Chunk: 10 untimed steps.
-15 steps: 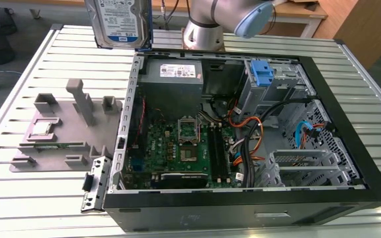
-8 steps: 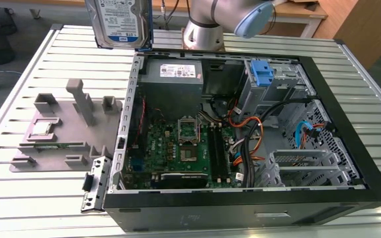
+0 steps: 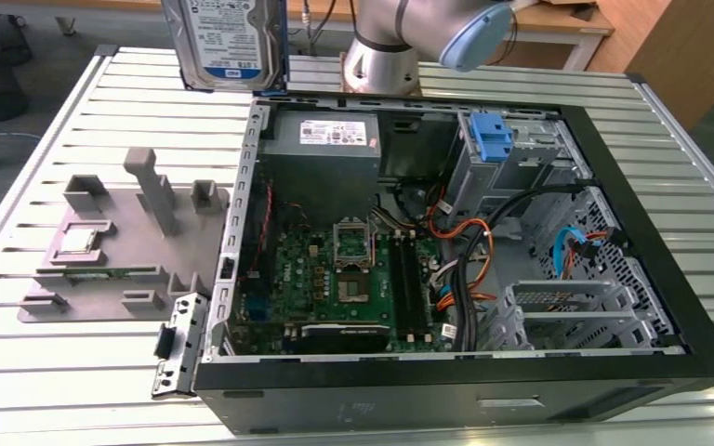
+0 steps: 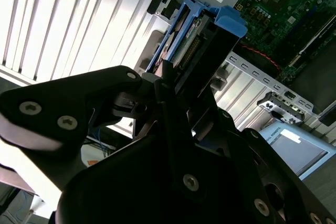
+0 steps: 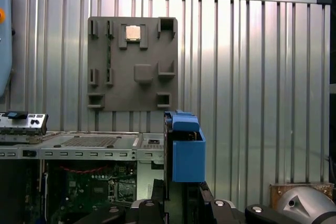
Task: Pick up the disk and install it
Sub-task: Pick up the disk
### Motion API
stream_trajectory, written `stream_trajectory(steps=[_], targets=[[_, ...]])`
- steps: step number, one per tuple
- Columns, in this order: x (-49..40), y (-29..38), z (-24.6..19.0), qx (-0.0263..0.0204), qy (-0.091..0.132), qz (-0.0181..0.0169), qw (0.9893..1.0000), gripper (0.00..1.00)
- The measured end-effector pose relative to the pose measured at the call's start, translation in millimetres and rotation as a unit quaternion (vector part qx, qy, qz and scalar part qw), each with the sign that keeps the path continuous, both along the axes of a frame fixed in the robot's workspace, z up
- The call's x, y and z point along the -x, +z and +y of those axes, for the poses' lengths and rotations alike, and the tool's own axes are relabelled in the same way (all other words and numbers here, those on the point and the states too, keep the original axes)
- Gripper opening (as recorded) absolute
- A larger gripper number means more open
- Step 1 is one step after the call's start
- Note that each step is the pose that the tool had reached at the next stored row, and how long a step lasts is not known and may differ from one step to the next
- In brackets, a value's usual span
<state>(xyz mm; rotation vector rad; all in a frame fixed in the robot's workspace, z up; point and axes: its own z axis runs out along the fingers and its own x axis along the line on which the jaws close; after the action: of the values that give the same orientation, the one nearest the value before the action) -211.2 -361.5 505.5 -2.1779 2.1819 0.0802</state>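
The disk (image 3: 227,42), a silver drive with a white-and-blue label and blue rails, hangs upright above the slatted table, just behind the open computer case's back corner on the exterior view's left. In the second wrist view my gripper (image 4: 176,85) is shut on the disk (image 4: 202,30), its black fingers (image 4: 164,80) pressing the drive's sides. The blue handle end (image 4: 230,22) points away from the wrist. In the first wrist view the disk's blue handle end (image 5: 186,150) rises from the gripper (image 5: 181,203), with the table behind it.
The open computer case (image 3: 654,186) lies on the table, showing a motherboard (image 3: 332,279), a grey power-supply box (image 3: 320,139) and a blue bracket (image 3: 491,139) in the drive bay. A grey fixture plate (image 3: 122,242) with slots sits on the exterior view's left. The arm's base (image 3: 382,56) stands behind the case.
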Motion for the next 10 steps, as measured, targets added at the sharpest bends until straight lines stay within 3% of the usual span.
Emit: stream_trajectory(steps=[10], targets=[[-8.9, -0.7, 0.1, -0.0006, 0.0, 0.0, 1.0, 0.35]])
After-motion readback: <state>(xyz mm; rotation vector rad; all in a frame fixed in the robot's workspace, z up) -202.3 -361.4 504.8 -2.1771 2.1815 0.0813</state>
